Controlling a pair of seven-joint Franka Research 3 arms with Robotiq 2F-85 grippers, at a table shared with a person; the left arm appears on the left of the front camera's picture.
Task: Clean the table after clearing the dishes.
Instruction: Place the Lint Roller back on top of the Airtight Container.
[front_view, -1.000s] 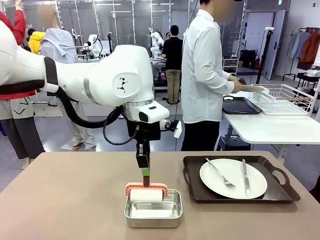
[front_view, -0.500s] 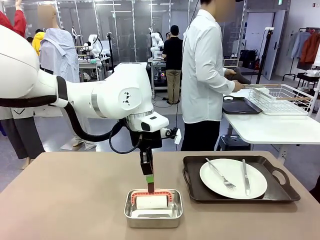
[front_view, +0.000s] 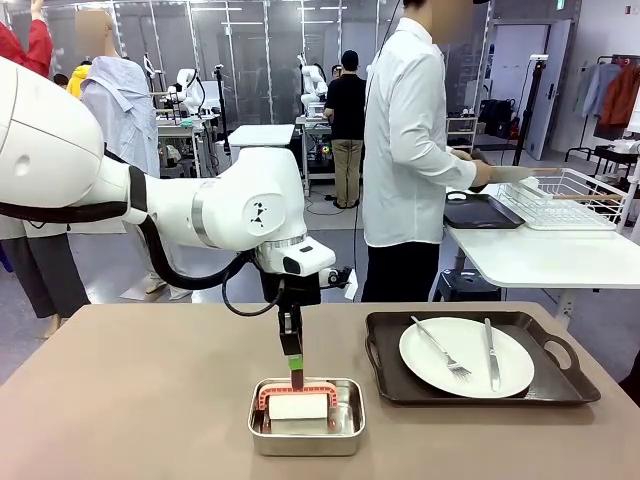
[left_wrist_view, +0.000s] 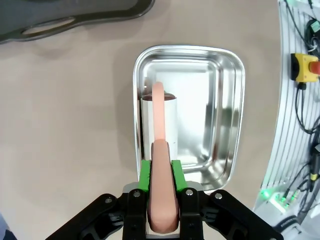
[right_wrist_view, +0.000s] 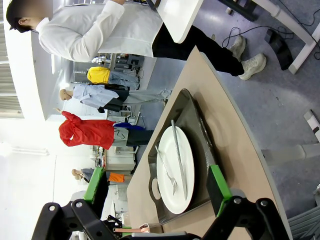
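Table (front_view: 150, 400) brown, matte; left gripper (left_wrist_view: 162, 172) clamped on pink handle of roller (left_wrist_view: 159, 125); roller lying in steel pan (left_wrist_view: 231, 125) at 6 o'clock; plate (front_view: 475, 348) with fork (front_view: 442, 350), knife (front_view: 491, 355) on dark tray (front_view: 385, 385) at 4 o'clock; right gripper (right_wrist_view: 156, 176) wide, empty.

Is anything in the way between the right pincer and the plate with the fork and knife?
No, nothing I can see. The right pincer is open and looks straight at the plate on its tray. Only the fork and knife lie on top of the plate.
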